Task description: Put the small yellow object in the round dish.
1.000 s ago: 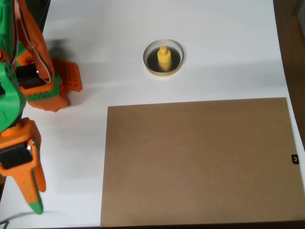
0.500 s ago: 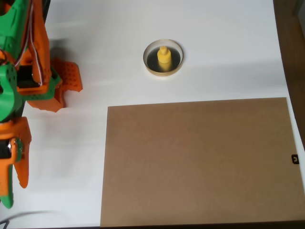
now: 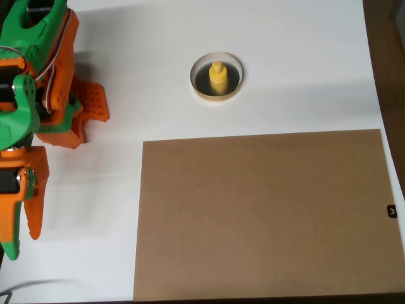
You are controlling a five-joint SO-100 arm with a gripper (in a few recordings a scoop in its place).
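The small yellow object [image 3: 217,77] stands upright inside the round dish [image 3: 217,59], whose cream rim rings a dark glossy inside, on the white table at the upper middle. My orange and green gripper [image 3: 21,244] hangs at the far left edge, low in the picture and far from the dish, pointing down the frame. Nothing is held in it. Its orange finger [image 3: 33,212] and green-tipped finger stand partly open, with a gap between them.
A large brown cardboard sheet [image 3: 266,212] covers the lower right of the white table [image 3: 297,69]. The arm's orange and green base [image 3: 57,107] takes up the upper left. A dark strip [image 3: 389,63] runs beyond the table's right edge.
The arm has swung left and up the picture, so the gripper now sits partly past the left edge. The yellow object and the dish have not moved.
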